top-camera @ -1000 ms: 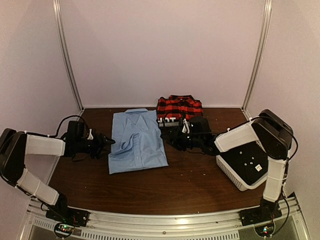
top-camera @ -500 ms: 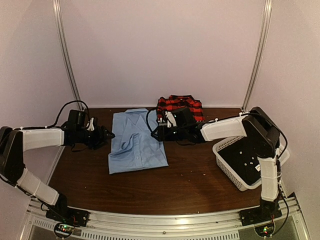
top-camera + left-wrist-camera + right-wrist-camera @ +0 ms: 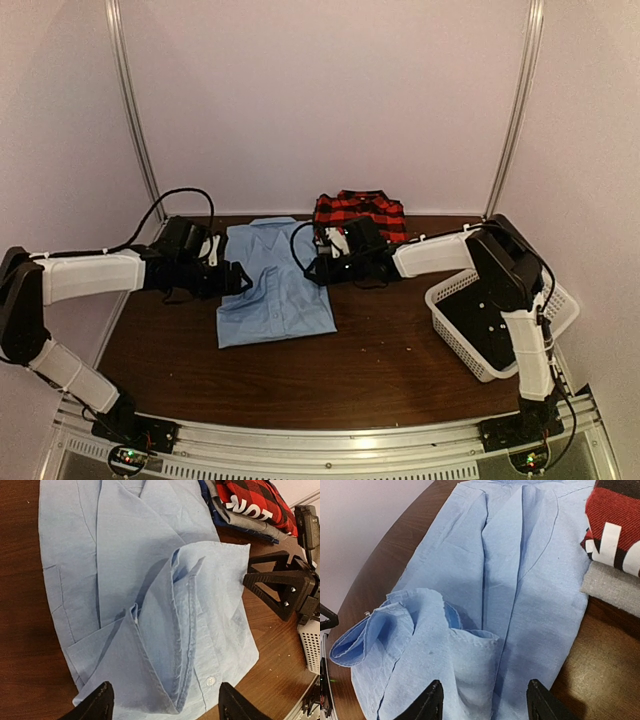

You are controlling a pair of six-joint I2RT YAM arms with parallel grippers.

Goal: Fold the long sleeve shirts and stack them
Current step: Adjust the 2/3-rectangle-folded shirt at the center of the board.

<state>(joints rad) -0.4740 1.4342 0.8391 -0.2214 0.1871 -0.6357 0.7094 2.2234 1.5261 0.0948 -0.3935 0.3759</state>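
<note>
**Squarely between two grippers lay the light blue shirt (image 3: 275, 290)**

It was spread on the dark wooden table (image 3: 380, 365) at the centre of the top view, collar toward the back wall. Its lower part was doubled loosely over the rest, the hem standing up in a soft fold. The left gripper (image 3: 240, 280) reached in from the left of the frame to the shirt's left edge. Its wrist view showed both fingers wide apart over the hem, holding nothing. The right gripper (image 3: 312, 268) came from the right to the opposite edge, its fingers likewise spread and empty. Whether either touched the cloth could not be told. The red-and-black plaid shirt (image 3: 358, 215) sat folded just behind it, at upper centre, on top of a grey garment (image 3: 615, 592). A white mesh basket (image 3: 470, 372) stood at lower right.
</note>
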